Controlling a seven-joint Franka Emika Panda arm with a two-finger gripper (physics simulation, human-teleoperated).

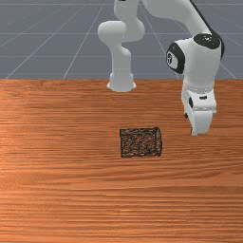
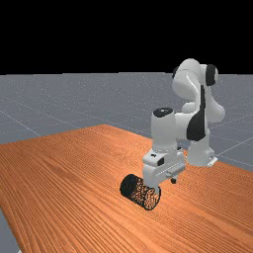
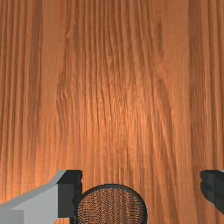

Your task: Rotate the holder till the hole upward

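So in my front view, the holder point(image 1: 140, 143) lies on the table point(image 1: 95, 199), around mid-frame. I've got the gripper point(image 1: 191, 125) off to the right.

Leaves room over the table point(image 1: 71, 199) between gripper point(image 1: 195, 133) and mesh holder point(image 1: 140, 142), and toward the front view's bottom; low down, meets the holder toward the front view's left.

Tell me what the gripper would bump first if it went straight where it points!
Probably the table: the gripper points mostly down, on the front view's right of the holder. Depth is hard to judge, though, so it might brush the holder's near end.
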